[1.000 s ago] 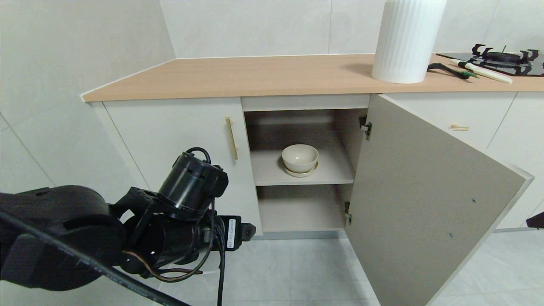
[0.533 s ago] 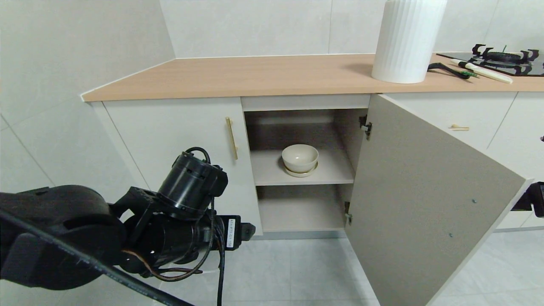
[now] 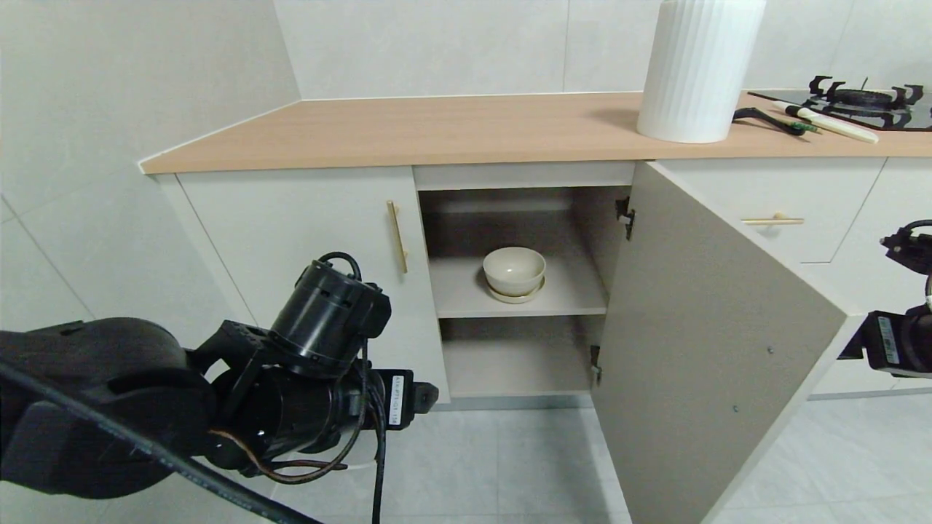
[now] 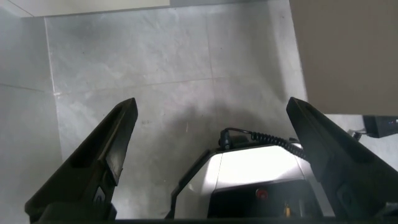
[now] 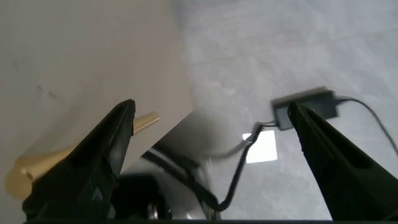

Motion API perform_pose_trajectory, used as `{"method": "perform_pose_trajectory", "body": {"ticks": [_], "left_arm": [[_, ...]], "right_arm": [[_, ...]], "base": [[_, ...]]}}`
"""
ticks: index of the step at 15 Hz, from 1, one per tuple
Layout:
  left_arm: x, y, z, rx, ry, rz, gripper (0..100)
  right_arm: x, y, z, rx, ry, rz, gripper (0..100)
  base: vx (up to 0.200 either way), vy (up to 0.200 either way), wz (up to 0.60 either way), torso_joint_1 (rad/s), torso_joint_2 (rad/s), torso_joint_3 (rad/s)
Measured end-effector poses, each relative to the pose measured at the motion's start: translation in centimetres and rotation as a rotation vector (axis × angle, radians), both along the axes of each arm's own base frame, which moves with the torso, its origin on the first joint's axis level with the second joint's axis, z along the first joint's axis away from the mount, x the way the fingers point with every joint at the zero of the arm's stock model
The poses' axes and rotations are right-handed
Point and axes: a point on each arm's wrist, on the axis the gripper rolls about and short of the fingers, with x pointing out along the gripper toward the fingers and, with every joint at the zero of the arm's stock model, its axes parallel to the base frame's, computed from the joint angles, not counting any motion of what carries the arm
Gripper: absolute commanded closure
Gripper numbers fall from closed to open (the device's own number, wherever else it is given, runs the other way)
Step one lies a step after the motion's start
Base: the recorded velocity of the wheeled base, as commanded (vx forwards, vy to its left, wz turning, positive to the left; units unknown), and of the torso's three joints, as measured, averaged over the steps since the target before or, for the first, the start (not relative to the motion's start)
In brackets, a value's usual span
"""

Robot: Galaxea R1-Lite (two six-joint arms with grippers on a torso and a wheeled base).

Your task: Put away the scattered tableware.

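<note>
My left jaws were spread wide and empty, above the grey tiled floor [image 4: 155,81]. My right jaws were likewise spread and empty, at the outer face of the open beige cabinet door [image 3: 713,342], with a brass handle [image 5: 31,169] just beside one finger. The cream ceramic bowl [image 3: 514,269] sat on a cream plate [image 3: 514,298] on the upper shelf [image 3: 571,291] inside the cabinet, below the wooden desk [image 3: 437,131]. A tall white ribbed vase [image 3: 695,69] stood on the desk.
</note>
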Motion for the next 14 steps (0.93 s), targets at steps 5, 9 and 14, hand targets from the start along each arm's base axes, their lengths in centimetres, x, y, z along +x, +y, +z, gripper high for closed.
{"method": "perform_pose_trajectory", "body": {"ticks": [5, 9, 14], "left_arm": [[0.0, 0.1, 0.1, -0.003, -0.003, 0.001, 0], [0.0, 0.0, 0.2, -0.004, -0.005, -0.001, 0], [-0.1, 0.0, 0.2, -0.007, -0.005, -0.001, 0]], "right_arm": [[0.6, 3.9, -1.6, 0.068, -0.034, 0.092, 0], [1.4, 6.0, -2.7, 0.144, -0.098, 0.102, 0], [1.6, 8.8, -3.5, 0.232, -0.133, 0.142, 0]], "base": [[0.0, 0.0, 0.0, 0.0, 0.0, 0.0], [0.0, 0.0, 0.0, 0.0, 0.0, 0.0], [0.0, 0.0, 0.0, 0.0, 0.0, 0.0]]}}
